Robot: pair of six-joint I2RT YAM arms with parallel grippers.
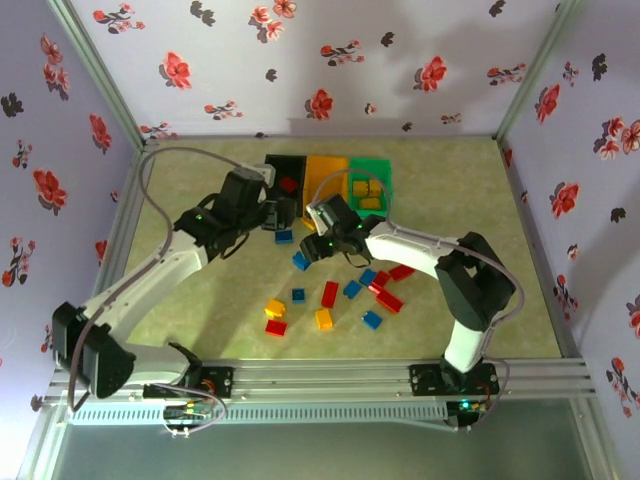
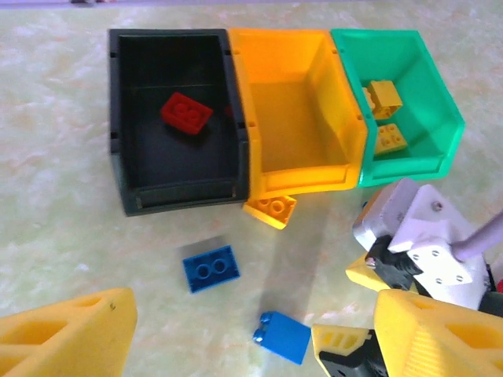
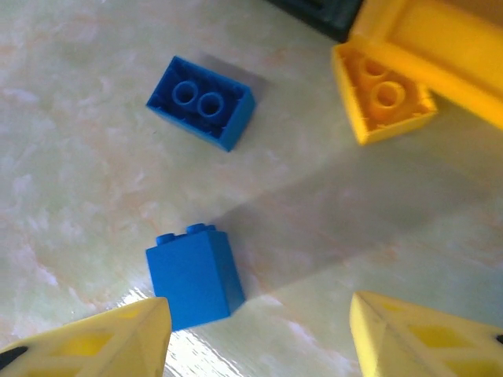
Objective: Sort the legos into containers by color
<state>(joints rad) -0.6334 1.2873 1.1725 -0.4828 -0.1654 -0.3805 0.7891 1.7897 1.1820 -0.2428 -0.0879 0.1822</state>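
The left claw (image 2: pixel 228 334) gapes wide and empty near the black bin (image 2: pixel 118 118), where one red brick (image 2: pixel 186 113) lies. The right claw (image 3: pixel 259 310) stands open, a tipped blue brick (image 3: pixel 192 271) just by one finger on the bench (image 3: pixel 78 157).

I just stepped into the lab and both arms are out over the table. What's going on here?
Two arms are sorting lego bricks into bins by colour. The black bin holds one red brick, the green bin three yellow bricks; the orange bin looks empty. The left gripper hangs open and empty in front of the bins. The right gripper, also open, hovers by a blue brick tipped on its side. More loose bricks lie on the table.
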